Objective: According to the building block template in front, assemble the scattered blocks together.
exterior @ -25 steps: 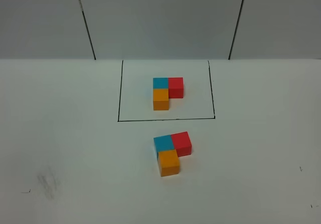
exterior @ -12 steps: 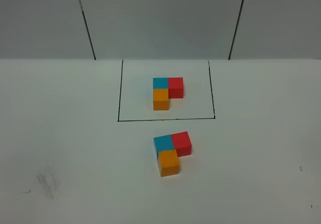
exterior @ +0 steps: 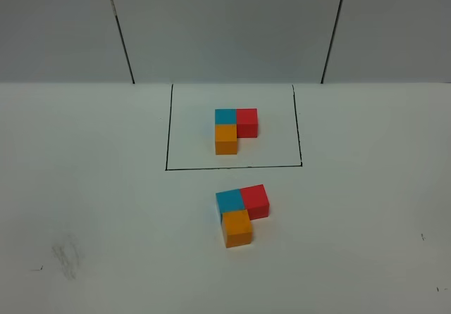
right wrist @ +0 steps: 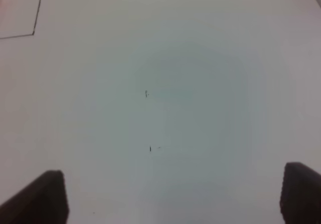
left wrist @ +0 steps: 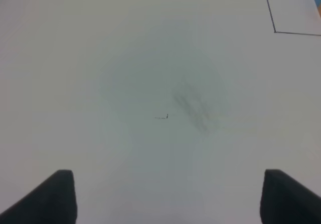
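The building block template sits inside a thin black rectangle outline (exterior: 167,127): a blue cube (exterior: 225,116), a red cube (exterior: 247,122) to its right and an orange cube (exterior: 226,139) in front of the blue one. Below the outline the three unframed blocks touch in the same L: blue (exterior: 228,201), red (exterior: 256,200), orange (exterior: 237,228). Neither gripper shows in the exterior view. The left gripper (left wrist: 168,194) is open and empty above bare table. The right gripper (right wrist: 175,196) is open and empty above bare table.
The white table (exterior: 106,187) has a grey smudge (exterior: 67,256) at the front left, also seen in the left wrist view (left wrist: 198,106). Small pen marks (right wrist: 146,93) dot the table on the right. A grey panelled wall (exterior: 225,25) stands behind.
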`<state>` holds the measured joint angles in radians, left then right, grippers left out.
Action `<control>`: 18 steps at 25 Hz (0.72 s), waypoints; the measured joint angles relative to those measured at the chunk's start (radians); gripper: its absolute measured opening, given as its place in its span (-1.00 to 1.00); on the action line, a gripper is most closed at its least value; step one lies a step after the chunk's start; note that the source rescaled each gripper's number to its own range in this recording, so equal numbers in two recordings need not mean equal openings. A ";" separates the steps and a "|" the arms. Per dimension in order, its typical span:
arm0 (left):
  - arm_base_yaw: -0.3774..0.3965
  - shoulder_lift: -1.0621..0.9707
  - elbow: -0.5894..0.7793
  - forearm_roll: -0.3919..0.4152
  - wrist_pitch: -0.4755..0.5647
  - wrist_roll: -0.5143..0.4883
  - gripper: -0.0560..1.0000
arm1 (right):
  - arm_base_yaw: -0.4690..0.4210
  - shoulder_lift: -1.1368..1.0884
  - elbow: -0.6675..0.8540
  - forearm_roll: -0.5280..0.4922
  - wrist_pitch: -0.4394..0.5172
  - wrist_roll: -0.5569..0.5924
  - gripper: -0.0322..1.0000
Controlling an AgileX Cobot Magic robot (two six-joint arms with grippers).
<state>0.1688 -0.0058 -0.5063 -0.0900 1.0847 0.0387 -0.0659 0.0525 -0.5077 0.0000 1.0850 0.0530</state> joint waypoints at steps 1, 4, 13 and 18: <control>0.000 0.000 0.000 0.000 0.000 0.000 0.33 | 0.000 0.000 0.000 0.000 0.000 -0.001 0.58; 0.000 0.000 0.000 0.000 0.000 0.000 0.33 | 0.000 -0.004 0.000 0.000 0.000 -0.001 0.58; 0.000 0.000 0.000 0.000 0.000 0.000 0.33 | 0.000 -0.059 0.000 0.000 -0.004 -0.001 0.58; 0.000 0.000 0.000 0.000 0.000 0.000 0.33 | -0.028 -0.059 0.000 0.000 -0.004 -0.001 0.58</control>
<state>0.1688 -0.0058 -0.5063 -0.0900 1.0847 0.0387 -0.0940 -0.0067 -0.5077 0.0000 1.0812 0.0519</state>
